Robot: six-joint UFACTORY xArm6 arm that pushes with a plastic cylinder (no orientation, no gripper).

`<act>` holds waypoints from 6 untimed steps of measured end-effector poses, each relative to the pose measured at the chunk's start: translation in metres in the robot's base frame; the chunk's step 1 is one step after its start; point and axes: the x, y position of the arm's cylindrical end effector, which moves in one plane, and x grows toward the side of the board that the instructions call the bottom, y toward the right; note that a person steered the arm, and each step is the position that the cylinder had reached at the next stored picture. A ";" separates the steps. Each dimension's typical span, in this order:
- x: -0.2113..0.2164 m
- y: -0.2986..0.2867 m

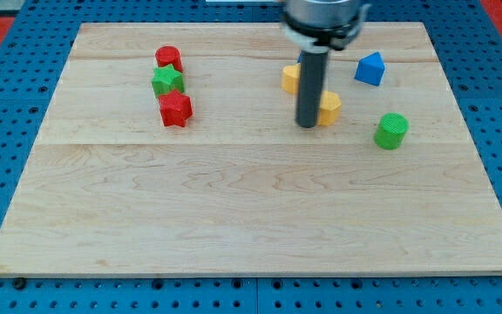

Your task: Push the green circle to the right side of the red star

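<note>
The green circle [391,131] lies at the view's right, on the wooden board [251,209]. The red star [175,109] lies at the view's left, far from the circle. A green star [167,81] sits just above it and a red round block [168,58] above that, the three in a column. My tip [308,125] rests on the board between the two, about a hundred pixels left of the green circle and apart from it. The rod stands right beside a yellow block [329,107], partly covering it.
A second yellow block [291,78] is partly hidden behind the rod. A blue triangular block [369,69] lies above the green circle. Blue pegboard surrounds the board.
</note>
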 end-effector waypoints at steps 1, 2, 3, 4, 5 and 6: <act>-0.005 0.036; -0.010 0.059; -0.010 0.110; 0.009 0.134; 0.047 0.091; 0.046 0.040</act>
